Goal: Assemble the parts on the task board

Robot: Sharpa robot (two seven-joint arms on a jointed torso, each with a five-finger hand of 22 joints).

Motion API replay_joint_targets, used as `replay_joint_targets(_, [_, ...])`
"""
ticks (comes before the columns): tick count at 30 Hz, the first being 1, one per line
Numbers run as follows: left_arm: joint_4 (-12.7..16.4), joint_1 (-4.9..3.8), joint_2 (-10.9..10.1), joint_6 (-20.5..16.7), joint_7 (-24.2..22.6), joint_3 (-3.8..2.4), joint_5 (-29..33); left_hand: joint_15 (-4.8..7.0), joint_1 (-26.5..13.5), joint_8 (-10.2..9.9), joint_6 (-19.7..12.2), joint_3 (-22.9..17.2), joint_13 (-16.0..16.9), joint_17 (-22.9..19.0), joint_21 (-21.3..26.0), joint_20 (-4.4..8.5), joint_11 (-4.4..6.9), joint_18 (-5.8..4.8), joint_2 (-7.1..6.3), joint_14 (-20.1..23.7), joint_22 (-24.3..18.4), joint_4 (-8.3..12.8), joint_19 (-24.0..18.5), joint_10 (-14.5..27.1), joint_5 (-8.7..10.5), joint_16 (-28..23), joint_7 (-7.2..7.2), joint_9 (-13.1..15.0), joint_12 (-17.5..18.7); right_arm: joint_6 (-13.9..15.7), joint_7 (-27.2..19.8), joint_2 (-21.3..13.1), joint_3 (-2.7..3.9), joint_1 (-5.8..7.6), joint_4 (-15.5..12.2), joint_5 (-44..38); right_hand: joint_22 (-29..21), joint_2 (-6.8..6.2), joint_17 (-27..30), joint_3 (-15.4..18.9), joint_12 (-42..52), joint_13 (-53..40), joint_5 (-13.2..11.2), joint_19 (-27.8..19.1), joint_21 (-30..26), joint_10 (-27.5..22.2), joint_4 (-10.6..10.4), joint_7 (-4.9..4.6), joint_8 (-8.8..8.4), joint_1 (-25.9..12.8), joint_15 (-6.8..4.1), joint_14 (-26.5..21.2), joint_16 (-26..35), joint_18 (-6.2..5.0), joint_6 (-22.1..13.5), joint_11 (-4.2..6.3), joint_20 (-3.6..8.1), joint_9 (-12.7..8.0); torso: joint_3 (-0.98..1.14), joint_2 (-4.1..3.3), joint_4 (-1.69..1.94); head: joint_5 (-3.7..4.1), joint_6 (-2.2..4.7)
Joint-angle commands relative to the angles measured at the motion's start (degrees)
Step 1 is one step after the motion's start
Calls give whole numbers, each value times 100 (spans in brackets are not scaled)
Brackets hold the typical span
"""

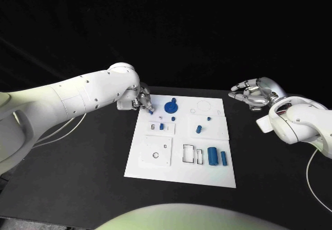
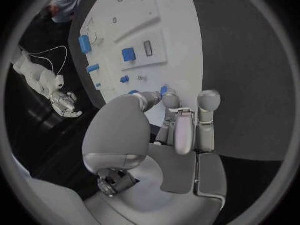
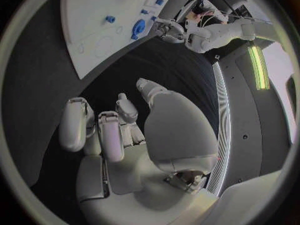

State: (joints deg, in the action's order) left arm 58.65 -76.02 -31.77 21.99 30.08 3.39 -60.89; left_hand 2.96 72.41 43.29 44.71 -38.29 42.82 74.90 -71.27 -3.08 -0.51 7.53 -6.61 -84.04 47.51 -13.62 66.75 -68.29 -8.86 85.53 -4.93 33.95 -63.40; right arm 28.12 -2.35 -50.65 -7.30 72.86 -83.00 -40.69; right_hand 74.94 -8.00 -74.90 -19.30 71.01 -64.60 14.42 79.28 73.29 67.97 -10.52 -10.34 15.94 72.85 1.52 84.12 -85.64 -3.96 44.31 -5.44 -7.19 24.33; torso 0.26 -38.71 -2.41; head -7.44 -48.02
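Two white arms reach over the black counter, each ending in a silver hand. Task board: flat white rectangular plate, matte, lying in the middle of the counter with its long side running away from the robot.

Board contents, head view:
- round blue disc part with a knob, near the far left corner;
- small blue peg standing in a raised white block on the left side;
- small blue piece near the board's middle;
- two blue cylinders lying side by side at the near right, the larger just beside the smaller;
- rectangular outlined recesses just left of the cylinders;
- raised white square block with a small ring mark, near left;
- faint circular outline at the far right.

No legible writing on the board.

Left hand: at the board's far left corner, fingers bunched together. In the left wrist view the fingertips are closing just above a tiny blue part right at the board's edge.

Right hand: off the board, beyond its far right corner, above bare counter, well apart from the parts. Fingers loosely curled and spread, nothing held; the right wrist view shows its palm bare.
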Motion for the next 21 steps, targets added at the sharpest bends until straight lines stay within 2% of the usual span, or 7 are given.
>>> replay_joint_targets(1, [-17, 1, 3, -176, -148, 1, 170, 5, 35, 86, -42, -696, -21, 461, -34, -3, 2, 46, 37, -325, 15, 560, 24, -38, -31, 4, -5, 97, 3, -23, -32, 2, 1, -3, 4, -32, 174, -35, -431, -10, -25, 5, 20, -32, -33, -14, -33, -1, 38, 16, -47, 313, 20, -64, -27, -1, 15, 8, 2, 1, 1, -5, 0])
replay_joint_targets(6, [12, 1, -40, -250, -177, 2, 292, 13, -109, 222, -42, -1087, -31, 474, -71, -2, 11, 44, -64, -331, 50, 745, 28, -62, -47, 12, 0, 128, -13, -28, -30, 0, 1, -3, 7, -32, 172, -32, -433, -9, -21, 3, 24, -31, -37, -9, -42, 0, 50, 14, -48, 314, 21, -64, -30, 0, 16, 9, 3, 7, -2, -11, -1])
replay_joint_targets(11, [215, 2, -194, -362, -165, 0, 498, 35, -293, 322, -6, -1382, -20, 497, -114, 10, 34, 40, -156, -341, 97, 913, 47, -110, -92, 24, 23, 134, -40, -31, -28, -8, 1, -4, 8, -32, 172, -32, -433, -9, -21, 3, 24, -31, -37, -9, -42, 0, 50, 14, -48, 314, 21, -64, -30, 0, 16, 9, 4, 13, 3, -9, 5])
replay_joint_targets(15, [610, 4, -461, -534, -160, -14, 659, 52, -422, 373, 35, -1554, 14, 508, -172, 23, 54, 27, -208, -346, 185, 1029, 95, -164, -143, 29, 41, 126, -72, -30, -24, -26, 1, -5, 7, -32, 172, -32, -433, -9, -21, 3, 24, -31, -37, -9, -42, 0, 50, 14, -48, 314, 21, -64, -30, 0, 16, 9, 6, 17, 16, -1, 0])
replay_joint_targets(21, [1341, 6, -914, -794, -206, -27, 759, 86, -671, 447, 128, -1795, -3, 525, -267, 55, 93, 6, -304, -354, 324, 1232, 160, -259, -316, 37, 83, 92, -81, -26, -20, -52, -1, -5, 10, -32, 172, -32, -433, -9, -21, 3, 24, -31, -37, -9, -42, 0, 50, 14, -48, 314, 21, -64, -30, 0, 16, 9, 8, 38, 55, 3, -9])
